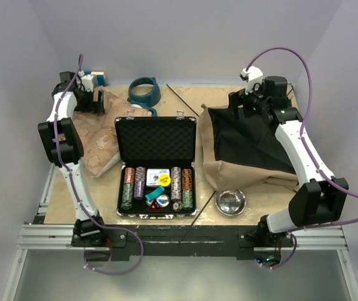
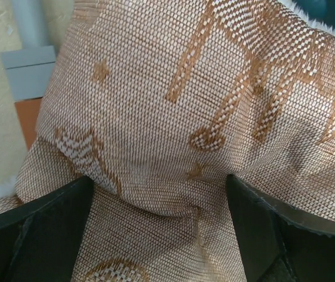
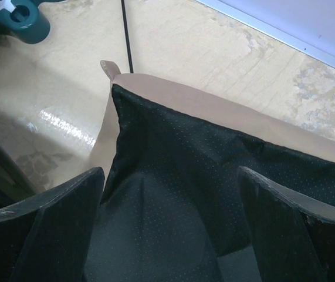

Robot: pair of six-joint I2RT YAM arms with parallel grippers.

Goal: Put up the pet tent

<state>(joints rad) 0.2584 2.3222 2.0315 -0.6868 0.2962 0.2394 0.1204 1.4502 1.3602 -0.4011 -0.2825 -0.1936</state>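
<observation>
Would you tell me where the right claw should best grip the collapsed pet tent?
Likely the far edge of the pet tent near its left corner, from above: black lining and tan fabric meet in a thin raised fold, and the open right claw hangs close by.

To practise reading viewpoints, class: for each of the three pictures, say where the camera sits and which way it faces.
Top: fixed above and behind the bases, looking down on the table; left arm and right arm show.
Left wrist: on the left arm, close on the pillow; its two fingers frame the bottom.
Right wrist: on the right arm, facing the tent lining; its fingers show below.
Shared: top and right wrist both show the tent.
</observation>
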